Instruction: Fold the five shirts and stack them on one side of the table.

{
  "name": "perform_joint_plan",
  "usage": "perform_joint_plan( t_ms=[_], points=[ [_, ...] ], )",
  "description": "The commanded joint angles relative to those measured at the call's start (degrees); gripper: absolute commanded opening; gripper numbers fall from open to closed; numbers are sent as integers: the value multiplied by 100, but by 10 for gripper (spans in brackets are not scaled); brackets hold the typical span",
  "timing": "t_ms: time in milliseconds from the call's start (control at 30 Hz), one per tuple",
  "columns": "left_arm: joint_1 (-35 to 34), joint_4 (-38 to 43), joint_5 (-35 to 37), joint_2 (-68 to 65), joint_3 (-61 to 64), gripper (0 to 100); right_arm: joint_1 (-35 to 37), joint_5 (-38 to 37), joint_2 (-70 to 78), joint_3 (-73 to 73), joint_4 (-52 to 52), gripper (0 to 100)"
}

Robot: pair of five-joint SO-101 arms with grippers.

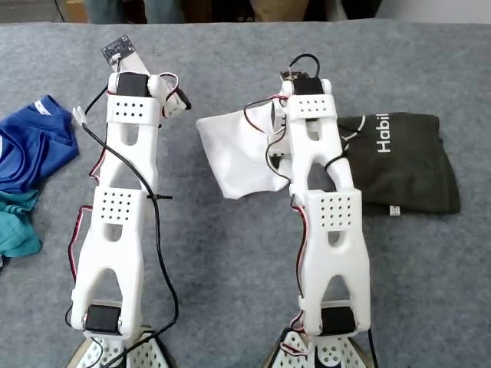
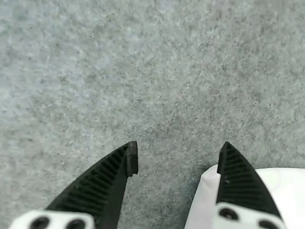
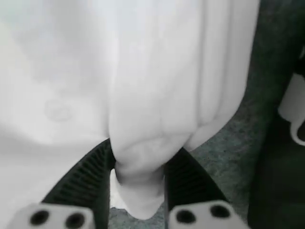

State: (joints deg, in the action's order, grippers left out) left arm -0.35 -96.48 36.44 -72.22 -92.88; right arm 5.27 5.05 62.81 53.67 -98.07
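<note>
Between our arms, we held the white shirt point(image 1: 234, 153) pinched in our right gripper point(image 3: 143, 152); our open left gripper point(image 2: 176, 160) hung near its other edge.

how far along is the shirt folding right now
Roughly one done: the dark shirt lies folded flat at the right side. In hand: the right claw is shut on the white shirt, which is bunched up next to the dark one. Left to do: the blue shirt and teal shirt lie crumpled at the left edge. The left claw is open, holding nothing.
</note>
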Motion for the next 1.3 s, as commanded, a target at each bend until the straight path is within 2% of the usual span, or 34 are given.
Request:
perform_joint_plan(
  t_ms=[0,200,533,700,833,1267],
  points=[
    [13,0,97,492,-268,287,0,44,409,-48,9,14],
    [215,-132,70,721,-268,304,-18,44,409,-75,0,14],
    [462,-123,-853,448,84,304,-62,545,409,-84,-26,15],
    [435,422,-932,-35,295,304,-79,563,400,-75,-35,15],
    [752,633,-1468,-264,382,303,-105,563,400,-57,-105,15],
    [760,501,-1521,-290,233,300,-105,563,409,-48,-114,15]
  ],
)
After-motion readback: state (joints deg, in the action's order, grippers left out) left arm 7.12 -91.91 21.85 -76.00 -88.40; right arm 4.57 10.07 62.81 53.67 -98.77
